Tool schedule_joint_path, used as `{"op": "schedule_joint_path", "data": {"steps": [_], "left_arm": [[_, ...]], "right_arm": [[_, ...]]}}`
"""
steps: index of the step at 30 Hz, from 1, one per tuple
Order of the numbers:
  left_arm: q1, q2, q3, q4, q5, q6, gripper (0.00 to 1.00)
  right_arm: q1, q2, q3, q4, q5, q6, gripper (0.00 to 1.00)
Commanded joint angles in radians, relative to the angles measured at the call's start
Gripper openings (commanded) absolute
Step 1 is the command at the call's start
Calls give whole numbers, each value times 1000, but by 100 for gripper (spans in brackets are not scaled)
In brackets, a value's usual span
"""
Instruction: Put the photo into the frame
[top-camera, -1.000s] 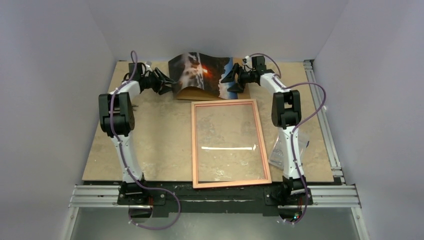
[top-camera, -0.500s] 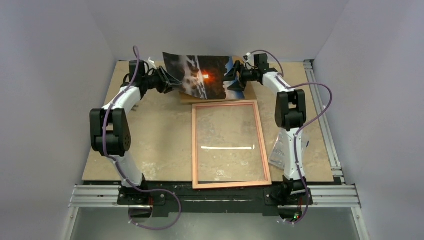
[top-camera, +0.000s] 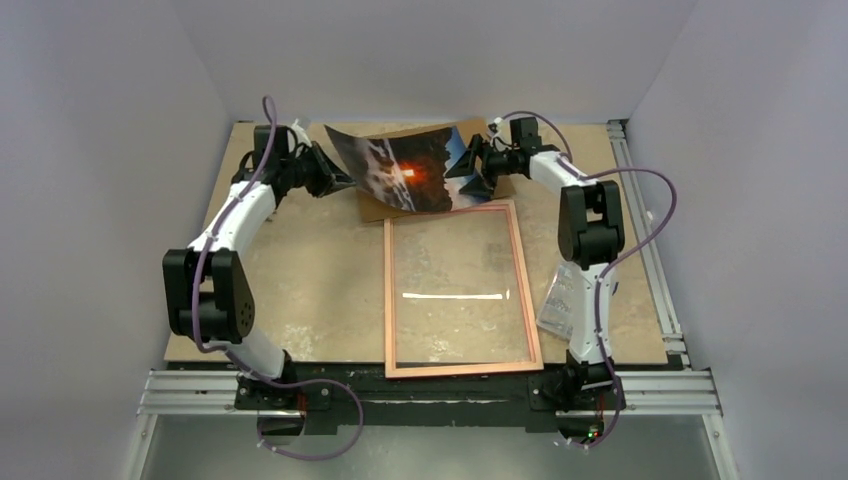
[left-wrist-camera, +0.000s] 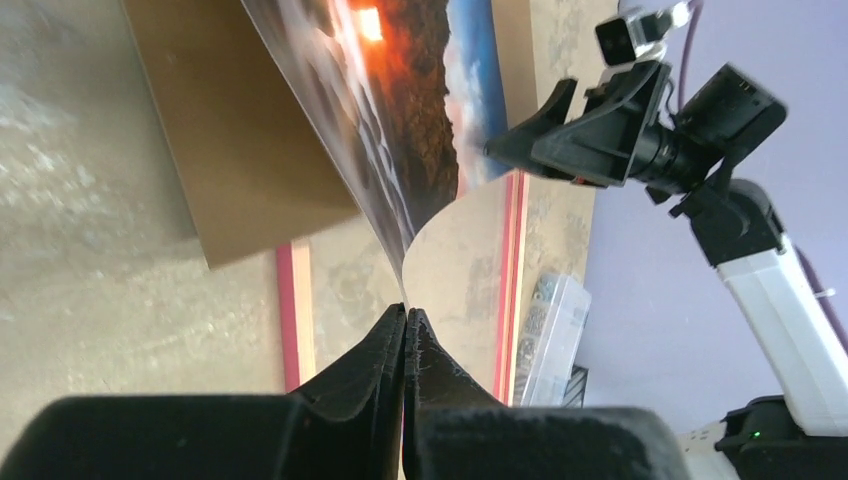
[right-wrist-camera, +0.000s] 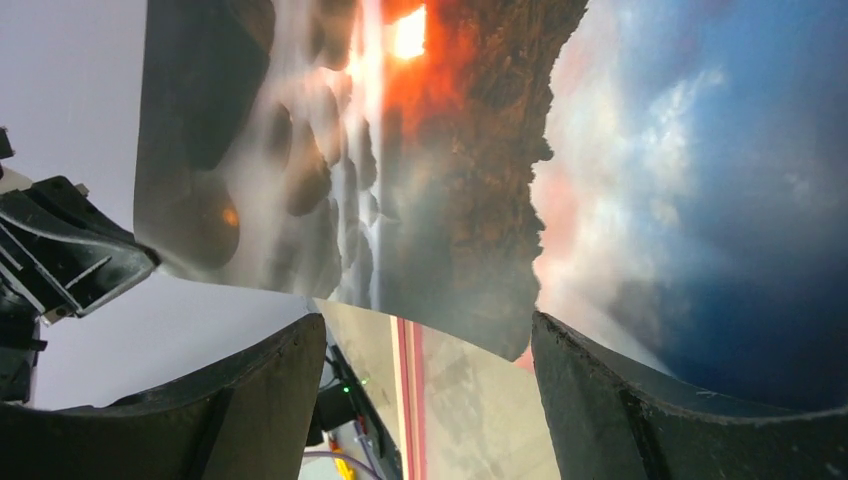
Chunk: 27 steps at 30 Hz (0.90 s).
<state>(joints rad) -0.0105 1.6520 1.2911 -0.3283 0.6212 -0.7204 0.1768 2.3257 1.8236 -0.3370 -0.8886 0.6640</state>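
Glossy photo (top-camera: 405, 170) airborne at frame (top-camera: 388, 290) far edge; L gripper (top-camera: 343, 178) pinches it, R gripper (top-camera: 464, 175) open.

Left arm (top-camera: 238, 215) and right arm (top-camera: 588, 300): matched in build. Each stands on a black base on the silver mounting rail (top-camera: 190, 392). Smooth white link shells alternate with blocky black joint housings. A purple cable (top-camera: 652, 210) leaves each base by the rail, hangs in loose loops and runs to the wrist, the end farthest from the rail. Small green and red lights glow at the right arm's base, beside the rail. Left gripper (left-wrist-camera: 405, 312): black wedge-shaped jaws with grainy matt faces. Right gripper (right-wrist-camera: 425, 325): the same black jaws, broad and curved at the root. A small black-and-silver camera (left-wrist-camera: 640, 35) sits on the right arm's wrist.
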Motion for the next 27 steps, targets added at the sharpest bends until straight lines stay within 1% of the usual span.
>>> {"op": "schedule_joint_path", "data": {"steps": [1,6,8,11,13,16,19,21,25,27], "left_arm": [[-62,-127,-81,-11,-14,-14,0],[-133,-261,-248,41,-79,-124,0],[-174,-329,-332,67,-133,-186,0],[-256,-437,-468,128,-226,-292,0],[-323,-494,-536,152,-289,-352,0],[-435,-571,-614,175,-416,-444,0],[-519,-614,-669,194,-494,-513,0],[-569,-629,-682,199,-535,-541,0],[-650,-624,-676,212,-567,-581,0],[-683,-617,-676,236,-574,-599,0]], "right_arm": [[4,-138,-87,3,21,-56,74],[3,-260,-218,-22,54,-99,75],[4,-321,-295,-21,68,-90,76],[5,-460,-460,15,90,-62,80],[4,-552,-578,39,88,-37,88],[4,-681,-772,109,106,32,97],[6,-782,-962,231,78,136,98],[16,-827,-1055,296,74,186,98],[65,-871,-1147,364,76,250,97],[102,-880,-1172,428,85,312,96]]}}
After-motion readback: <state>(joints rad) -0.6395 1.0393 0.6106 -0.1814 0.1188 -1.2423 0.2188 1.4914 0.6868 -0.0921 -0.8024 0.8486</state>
